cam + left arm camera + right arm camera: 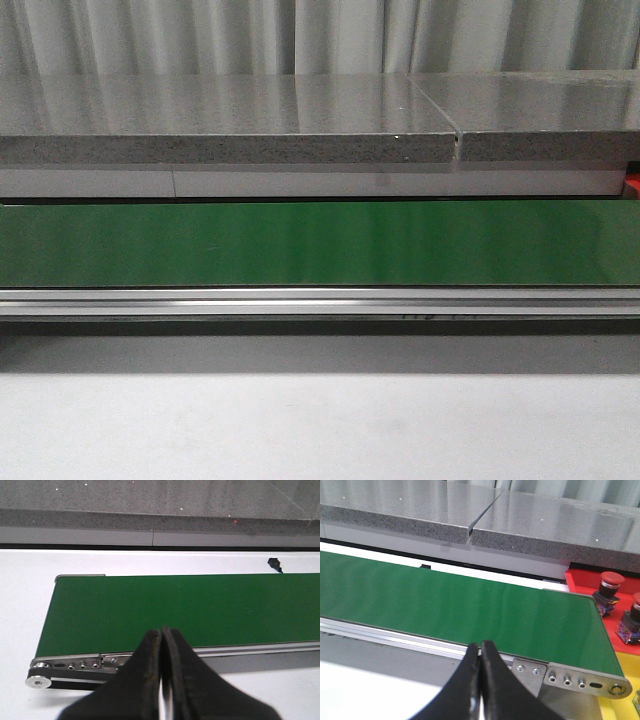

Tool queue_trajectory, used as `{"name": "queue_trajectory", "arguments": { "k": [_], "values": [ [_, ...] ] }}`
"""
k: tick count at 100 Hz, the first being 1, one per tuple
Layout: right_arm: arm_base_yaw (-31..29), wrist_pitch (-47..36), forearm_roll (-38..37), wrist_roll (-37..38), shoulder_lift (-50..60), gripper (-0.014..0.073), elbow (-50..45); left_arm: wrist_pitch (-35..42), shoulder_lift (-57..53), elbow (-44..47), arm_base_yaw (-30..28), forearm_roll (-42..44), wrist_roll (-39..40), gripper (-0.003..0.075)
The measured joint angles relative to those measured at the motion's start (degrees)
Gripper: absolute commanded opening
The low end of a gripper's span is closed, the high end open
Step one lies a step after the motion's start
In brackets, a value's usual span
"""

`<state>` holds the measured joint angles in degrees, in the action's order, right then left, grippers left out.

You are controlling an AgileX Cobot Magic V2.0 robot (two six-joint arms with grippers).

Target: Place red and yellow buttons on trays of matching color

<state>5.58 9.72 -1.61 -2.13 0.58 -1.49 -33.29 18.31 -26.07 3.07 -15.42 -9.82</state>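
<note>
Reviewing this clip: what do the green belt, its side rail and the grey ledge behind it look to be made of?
Green belt: smooth rubber or PVC by its look, with a soft sheen. Side rail: brushed metal, probably aluminium, with bright highlights; screws show at its end in the wrist views. Grey ledge: speckled stone or composite, polished enough to mirror the curtain.

second red button point(634, 617) cut by frame edge, red tray point(580, 582) mostly out of frame, yellow tray point(620, 707) barely showing

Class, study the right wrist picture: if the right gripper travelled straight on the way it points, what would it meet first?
Probably the green conveyor belt, just past its metal side rail. The right gripper has its jaws shut; depth is uncertain.
</note>
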Motion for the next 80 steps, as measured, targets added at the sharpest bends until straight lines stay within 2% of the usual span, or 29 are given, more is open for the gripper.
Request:
{"name": "queue_trajectory", "arguments": {
  "k": [22, 45, 53, 68, 80],
  "values": [
    [0.0, 0.0, 0.0, 0.0, 0.0, -0.0068, 0.0, 1.65, 0.0, 0.97, 0.0, 0.0, 0.0, -0.0019],
    [0.0, 0.0, 0.0, 0.0, 0.0, -0.0068, 0.0, 15.81, -1.0, 6.94, 0.0, 4.17, 0.12, -0.0019],
    [0.0, 0.0, 0.0, 0.0, 0.0, -0.0068, 0.0, 19.02, -2.32, 8.87, 0.0, 8.3, 2.71, -0.0019],
    [0.0, 0.0, 0.0, 0.0, 0.0, -0.0068, 0.0, 23.74, -5.73, 13.31, 1.35, 18.73, 12.12, -0.0019],
    [0.0, 0.0, 0.0, 0.0, 0.0, -0.0068, 0.0, 26.65, -8.55, 17.17, 3.73, 23.13, 15.57, -0.0019]
  ]
}}
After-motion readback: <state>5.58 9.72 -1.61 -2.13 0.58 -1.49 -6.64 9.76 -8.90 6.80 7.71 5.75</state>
